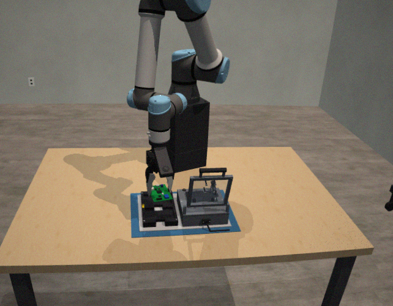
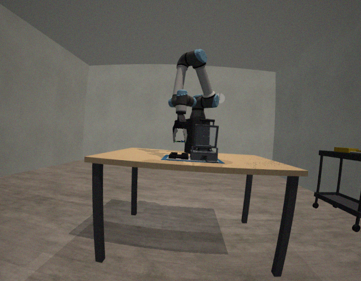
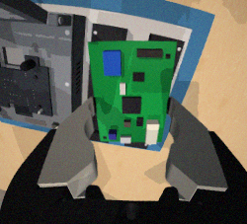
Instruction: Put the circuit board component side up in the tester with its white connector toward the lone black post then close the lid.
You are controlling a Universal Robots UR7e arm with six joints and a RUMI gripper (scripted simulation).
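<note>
While the arm (image 1: 146,59) reaches down over the middle of the surface (image 1: 74,210), the green circuit board (image 1: 161,193) is seen clamped by its two long edges in the gripper (image 1: 160,183), lifted clear above the far end of the black tray (image 1: 158,213). From the wrist view the board (image 3: 132,93) is shown component side toward the camera, its white connector (image 3: 152,131) lying at the end nearest the gripper body, a blue part (image 3: 112,62) at the far end. Both grey fingers are pressed against the board's edges. Tray and grey tester (image 1: 203,210) are set side by side on a blue mat (image 1: 134,227), which lies nearer the front edge of the surface than the back. The tester's framed lid (image 1: 210,188) is stood upright and open, its black handle (image 1: 212,171) on top. In the exterior view a dark cart (image 2: 339,178) is seen off to the right, on the floor, well apart from the surface.
</note>
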